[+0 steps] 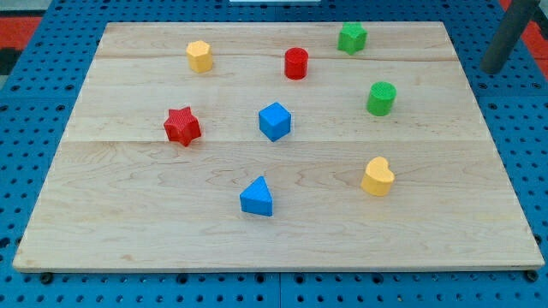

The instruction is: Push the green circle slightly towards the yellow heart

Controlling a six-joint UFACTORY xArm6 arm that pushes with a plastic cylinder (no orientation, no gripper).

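Eight small blocks are spread over the wooden counter [282, 239]. Nearest the view's bottom, a blue triangle [257, 198] is seen, with the yellow heart [377, 176] to its right and slightly farther up. Farther back, a red star [181, 126] is placed toward the view's left and a blue cube [275, 121] near the middle. The green circle [381, 98] is found above the yellow heart, well apart from it, toward the view's right. Beyond these, a yellow block [199, 56] of angular shape, a red cylinder [295, 63] and a green star-like block [352, 38] are lined along the far side. The tool is a plain dark rod, so nothing can be clamped or parted; its lower end, my tip [492, 70], is seen at the view's upper right, just off the counter's right edge, well apart from the green circle, which lies down and to the left of it.
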